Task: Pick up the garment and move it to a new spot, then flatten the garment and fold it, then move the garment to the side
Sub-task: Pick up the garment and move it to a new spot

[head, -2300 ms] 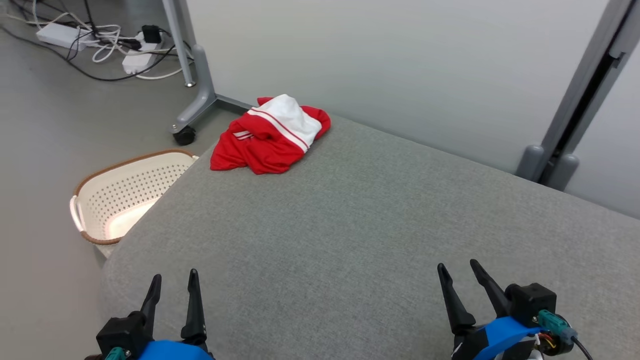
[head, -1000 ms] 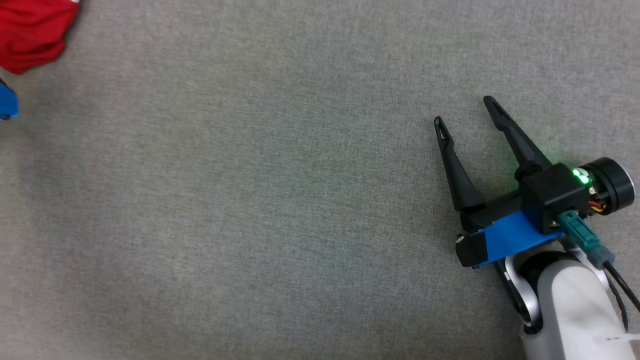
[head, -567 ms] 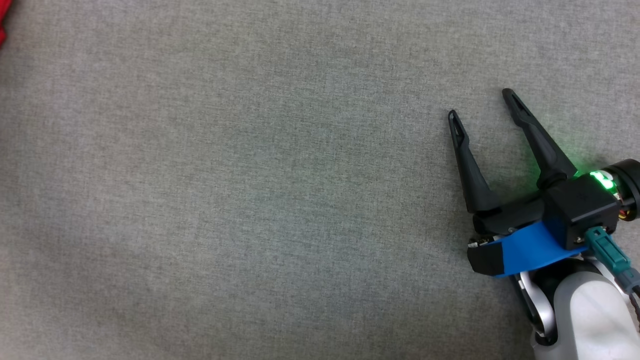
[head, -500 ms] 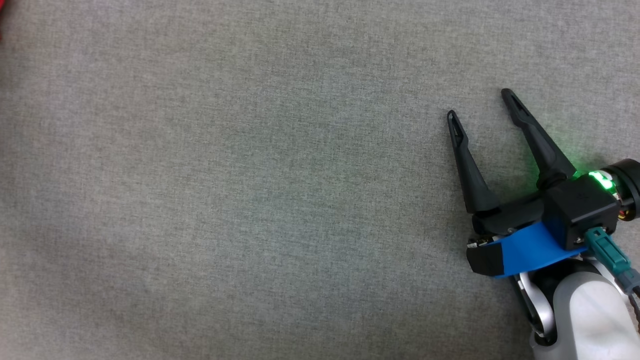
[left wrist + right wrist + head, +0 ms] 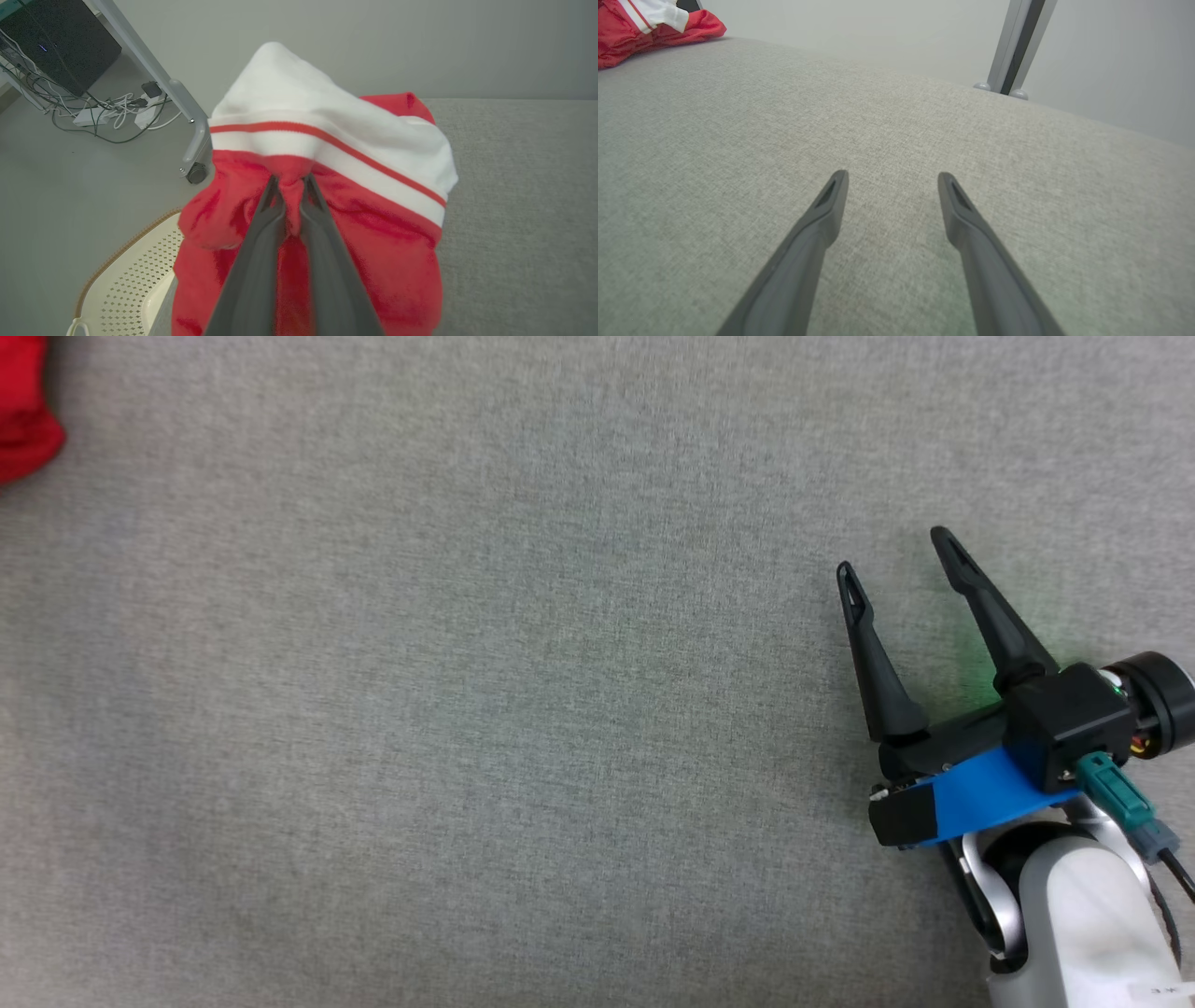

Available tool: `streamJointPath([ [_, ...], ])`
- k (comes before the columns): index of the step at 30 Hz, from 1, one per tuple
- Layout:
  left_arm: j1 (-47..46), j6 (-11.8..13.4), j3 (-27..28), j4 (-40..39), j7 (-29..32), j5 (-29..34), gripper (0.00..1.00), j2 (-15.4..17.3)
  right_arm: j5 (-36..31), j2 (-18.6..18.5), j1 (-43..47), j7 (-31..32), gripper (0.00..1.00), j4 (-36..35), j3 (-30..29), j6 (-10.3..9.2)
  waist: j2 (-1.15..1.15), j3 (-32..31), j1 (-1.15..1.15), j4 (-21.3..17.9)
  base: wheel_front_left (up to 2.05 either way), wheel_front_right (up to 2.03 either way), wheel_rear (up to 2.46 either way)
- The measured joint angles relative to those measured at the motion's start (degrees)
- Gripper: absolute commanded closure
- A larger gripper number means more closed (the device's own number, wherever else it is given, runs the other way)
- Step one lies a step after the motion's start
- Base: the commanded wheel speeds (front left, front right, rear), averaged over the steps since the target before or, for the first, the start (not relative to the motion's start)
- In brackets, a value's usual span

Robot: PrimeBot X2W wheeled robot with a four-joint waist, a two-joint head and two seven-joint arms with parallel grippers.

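Observation:
The garment is red with a white panel and thin red stripes, bunched up at the corner of the grey cushion. In the left wrist view my left gripper is shut on a pinched red fold of it. A red edge of the garment shows at the head view's top left, and the garment lies far off at the upper left of the right wrist view. My right gripper hovers open over bare cushion at the right, fingers spread with nothing between them.
A cream perforated basket stands on the floor below the cushion's corner. A grey wheeled frame leg and cables with power strips are on the floor behind. A grey post and pale wall stand behind the cushion.
The head camera has bent down over the cushion since the earliest frame. The red garment edge has come back into the head view's top left. The right gripper stays open, shifted slightly lower.

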Motion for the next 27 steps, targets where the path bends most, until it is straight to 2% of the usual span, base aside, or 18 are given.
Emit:
streamJointPath([
  [12, -2.70, 0.00, -11.70, -12.81, 0.05, -3.47, 1.00, 4.21, 7.11, 0.02, 0.04, -6.22, 0.00, 11.47, -2.67, 0.00, 0.00, -12.75, -0.01, -2.34, 0.00, 0.00, 0.00],
  [21, -2.80, 0.00, -17.42, -28.39, 3.79, -4.87, 1.00, 1.07, 10.20, 0.03, 3.39, -10.20, 0.00, 19.08, -6.71, 0.00, 0.00, -23.28, -0.02, -7.07, 0.00, 0.00, 0.00],
  [27, -1.59, 2.21, -17.35, -39.94, 5.77, -8.96, 1.00, -4.78, 11.00, 0.02, 4.53, -11.65, 0.00, 21.11, -9.37, 0.00, 0.00, -27.52, -0.03, -10.33, 0.00, 0.00, 0.00],
])
